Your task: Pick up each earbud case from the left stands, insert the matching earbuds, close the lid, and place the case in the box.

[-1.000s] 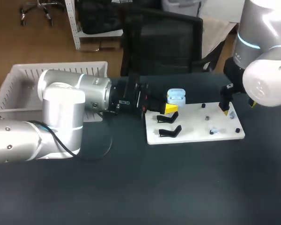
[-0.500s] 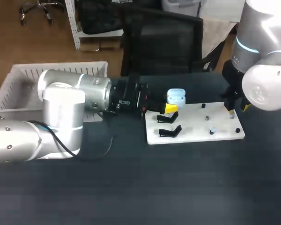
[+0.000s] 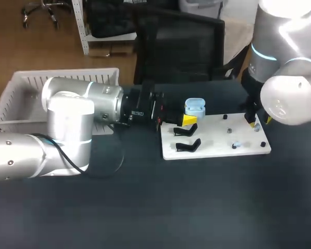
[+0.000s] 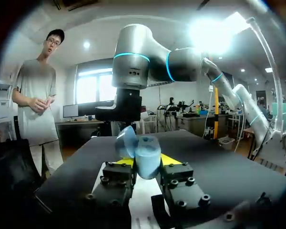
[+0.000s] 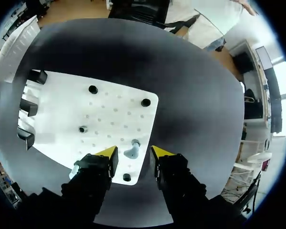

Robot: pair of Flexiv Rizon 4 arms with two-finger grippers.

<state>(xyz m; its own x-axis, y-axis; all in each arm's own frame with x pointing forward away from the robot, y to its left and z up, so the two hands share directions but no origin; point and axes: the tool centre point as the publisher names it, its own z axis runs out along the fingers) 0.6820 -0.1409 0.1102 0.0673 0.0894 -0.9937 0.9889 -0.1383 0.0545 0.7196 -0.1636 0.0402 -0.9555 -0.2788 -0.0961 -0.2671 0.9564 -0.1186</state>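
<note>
Left wrist view: left gripper [image 4: 145, 162] clasps the open-lidded earbud case [image 4: 144, 149] | right wrist view: right gripper [image 5: 133, 153], partly closed, frames an earbud [image 5: 131, 152] lying on the white board [image 5: 109, 112]

Rear approach barred: the left arm [image 3: 93, 111] stretched across the table's back edge, its gripper [image 4: 146, 161] clamped on the open earbud case [image 3: 195, 107] above the white board's [image 3: 217, 149] left end and two black stands [image 3: 189, 146]. The right gripper [image 5: 133, 151] hung partly closed over an earbud [image 5: 131, 152], with a black peg [image 5: 127, 177] beside it. Broad dark tabletop [image 3: 171, 207] lay open in front.
</note>
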